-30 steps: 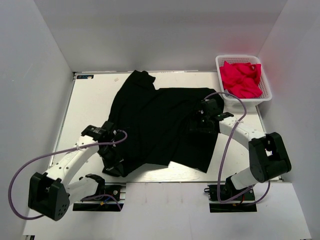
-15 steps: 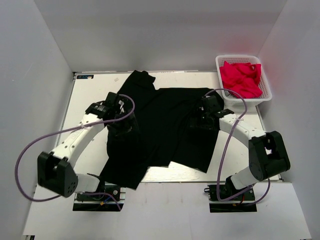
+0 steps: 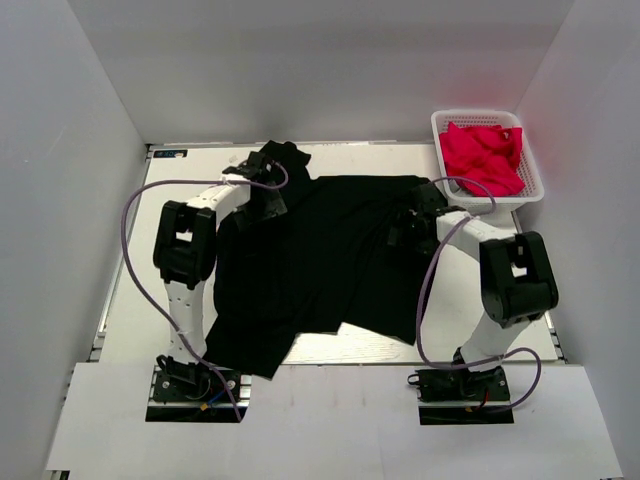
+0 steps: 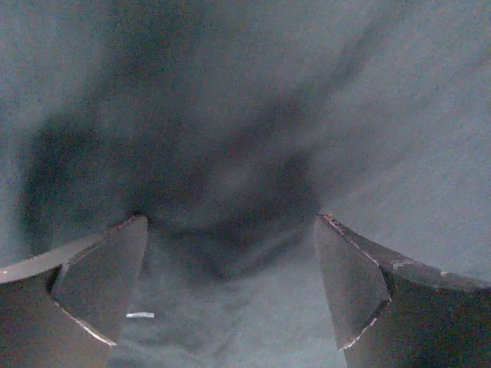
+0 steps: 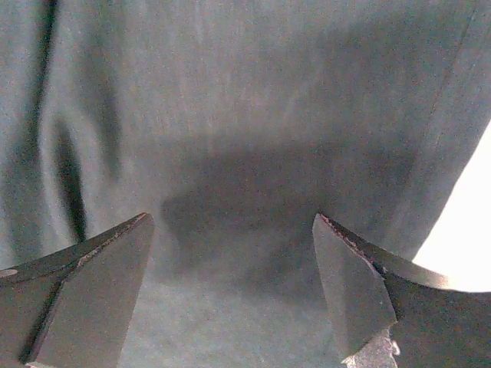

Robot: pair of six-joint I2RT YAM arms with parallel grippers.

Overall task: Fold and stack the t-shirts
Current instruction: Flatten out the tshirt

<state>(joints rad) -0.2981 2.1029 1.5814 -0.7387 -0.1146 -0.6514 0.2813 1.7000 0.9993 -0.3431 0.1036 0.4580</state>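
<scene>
A black t-shirt (image 3: 320,260) lies spread and wrinkled across the table, and its near left corner droops over the front edge. My left gripper (image 3: 266,196) hovers over the shirt's far left part, near a bunched sleeve. In the left wrist view my left gripper (image 4: 230,222) is open, and only the black t-shirt's cloth (image 4: 245,115) lies below it. My right gripper (image 3: 406,228) sits over the shirt's right side. It shows open in the right wrist view (image 5: 230,218), just above flat black cloth (image 5: 253,100). Pinkish-red t-shirts (image 3: 482,158) are piled at the far right.
The pinkish-red shirts fill a white mesh basket (image 3: 536,190) at the table's far right corner. Bare white table (image 3: 180,220) shows left of the black shirt, and a strip of table (image 5: 469,238) shows by the right gripper. White walls close in three sides.
My left arm swung from the near left to the shirt's far left, and its jaws opened and let go of the cloth. The shirt's near left corner now hangs over the front edge. The right arm shifted slightly.
</scene>
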